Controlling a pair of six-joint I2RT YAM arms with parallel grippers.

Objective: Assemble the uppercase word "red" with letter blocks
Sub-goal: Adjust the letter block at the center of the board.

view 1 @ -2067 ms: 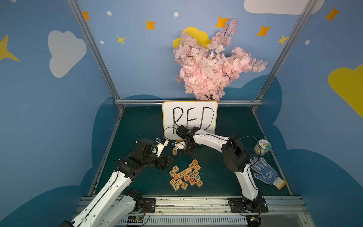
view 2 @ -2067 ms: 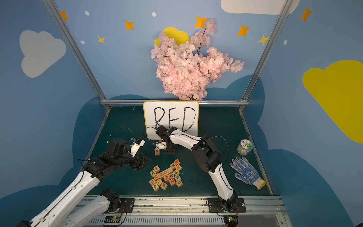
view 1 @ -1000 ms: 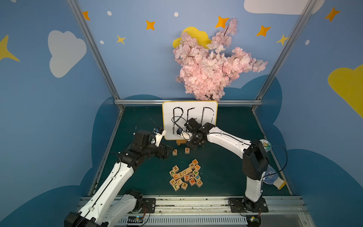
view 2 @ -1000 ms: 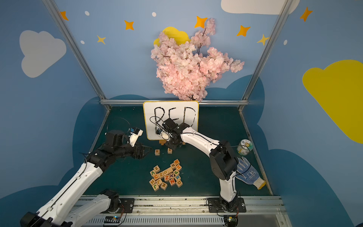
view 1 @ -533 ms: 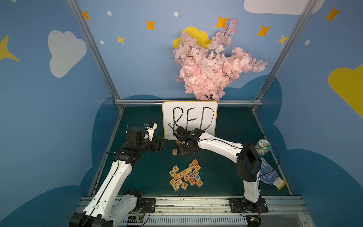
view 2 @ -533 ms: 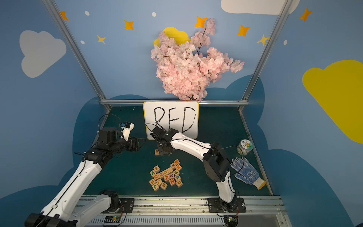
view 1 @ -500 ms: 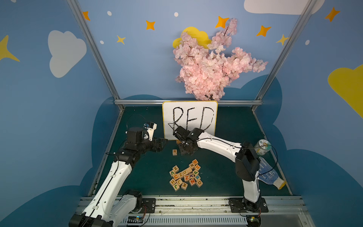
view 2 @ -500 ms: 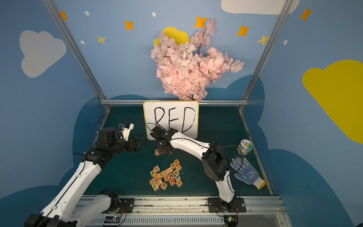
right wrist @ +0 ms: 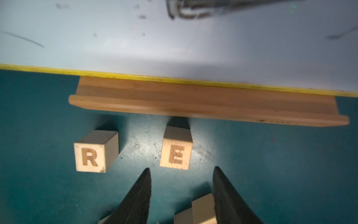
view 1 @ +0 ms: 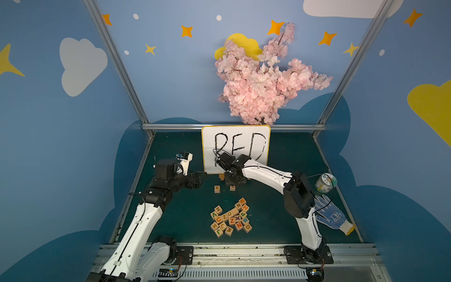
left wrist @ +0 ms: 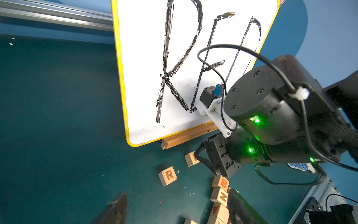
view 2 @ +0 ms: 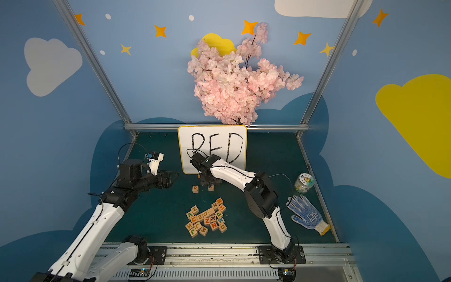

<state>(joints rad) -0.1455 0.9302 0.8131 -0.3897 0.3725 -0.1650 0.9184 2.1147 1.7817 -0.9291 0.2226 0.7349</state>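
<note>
Two letter blocks stand side by side on the green mat in front of the whiteboard: the R block (view 1: 217, 188) (view 2: 195, 188) (right wrist: 90, 157) (left wrist: 168, 175) and, a gap to its right, the E block (view 1: 232, 188) (view 2: 211, 188) (right wrist: 176, 153). My right gripper (view 1: 231, 181) (right wrist: 181, 169) hovers just over the E block, open, its fingertips apart from the block. My left gripper (view 1: 199, 179) (left wrist: 177, 205) hangs to the left of the R block, open and empty. The other letter blocks lie in a pile (view 1: 230, 219) (view 2: 207, 218) nearer the front.
The yellow-rimmed whiteboard (view 1: 235, 146) (right wrist: 174, 38) with handwritten RED leans on a wooden stand (right wrist: 203, 100) just behind the two blocks. A small jar (view 1: 325, 182) and a blue-dotted glove (view 1: 329, 216) lie at the right. A pink blossom branch (view 1: 263, 85) hangs above the back.
My right gripper came back from the whiteboard to the E block and its jaws widened. The left arm drew back to the left, away from the R block.
</note>
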